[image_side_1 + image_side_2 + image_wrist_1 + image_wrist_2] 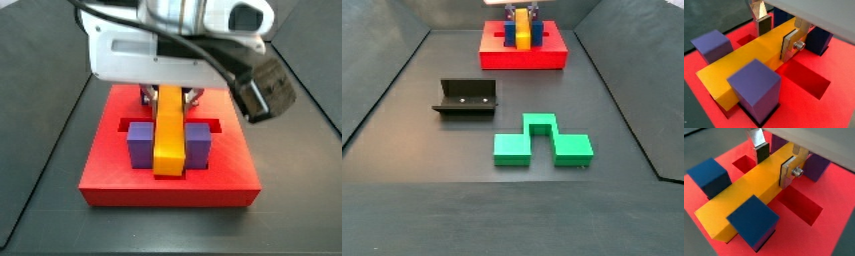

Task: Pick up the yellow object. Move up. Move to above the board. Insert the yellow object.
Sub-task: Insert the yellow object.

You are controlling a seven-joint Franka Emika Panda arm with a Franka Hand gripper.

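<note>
Dark floor (476,150) bears board (523,58) under hand (777,35).

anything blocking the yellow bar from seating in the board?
Nothing visible. The pincer grips the yellow bar over the red board, between the upright blocks; whether the bar is fully seated cannot be told.

Yellow-orange bar (747,62); red board (170,175); blocks (139,143) purple, perhaps blue in a wrist view; silver gripper (776,30) fingers, dark pads; green notched block (540,141); black fixture (466,98).
</note>
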